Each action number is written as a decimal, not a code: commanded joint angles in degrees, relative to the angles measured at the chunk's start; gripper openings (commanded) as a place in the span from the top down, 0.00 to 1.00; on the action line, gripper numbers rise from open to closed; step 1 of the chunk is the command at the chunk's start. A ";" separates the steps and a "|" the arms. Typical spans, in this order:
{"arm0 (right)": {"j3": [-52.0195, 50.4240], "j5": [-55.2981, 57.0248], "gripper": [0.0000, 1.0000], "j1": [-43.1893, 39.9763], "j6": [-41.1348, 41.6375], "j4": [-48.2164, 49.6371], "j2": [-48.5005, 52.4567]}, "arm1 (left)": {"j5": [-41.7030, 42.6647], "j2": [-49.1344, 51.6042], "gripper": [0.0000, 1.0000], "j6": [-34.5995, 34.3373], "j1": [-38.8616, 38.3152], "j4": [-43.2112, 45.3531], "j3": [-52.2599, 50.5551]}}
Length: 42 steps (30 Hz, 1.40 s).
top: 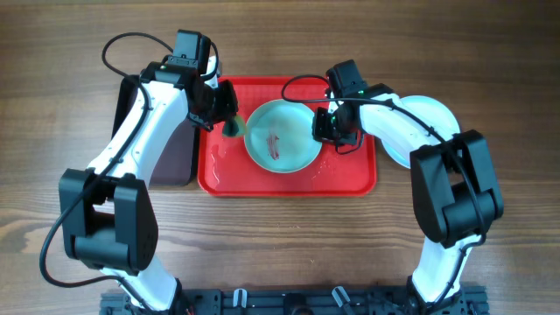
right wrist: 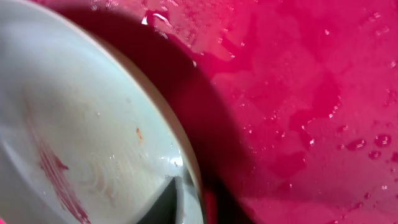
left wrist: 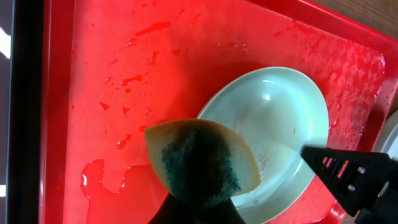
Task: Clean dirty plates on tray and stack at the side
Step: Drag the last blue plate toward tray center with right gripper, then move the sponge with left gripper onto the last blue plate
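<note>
A smeared turquoise plate (top: 280, 136) lies in the middle of the red tray (top: 350, 179). The right fingers (left wrist: 345, 171) are closed on its right rim, and the left fingers (top: 220, 110) clamp a sponge (left wrist: 202, 165) at its left rim. The tray is wet (puddles (left wrist: 102, 180) show), so a hard scrub could probably slip the plate from that thin pinch.

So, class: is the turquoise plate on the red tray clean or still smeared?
Smeared: the plate carries a reddish streak near its middle, seen overhead and from the right wrist.
</note>
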 commanded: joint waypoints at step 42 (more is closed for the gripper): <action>-2.86 -3.30 0.96 -0.07 -1.81 6.40 4.37 | -4.33 20.94 0.96 7.39 -14.03 13.66 -0.35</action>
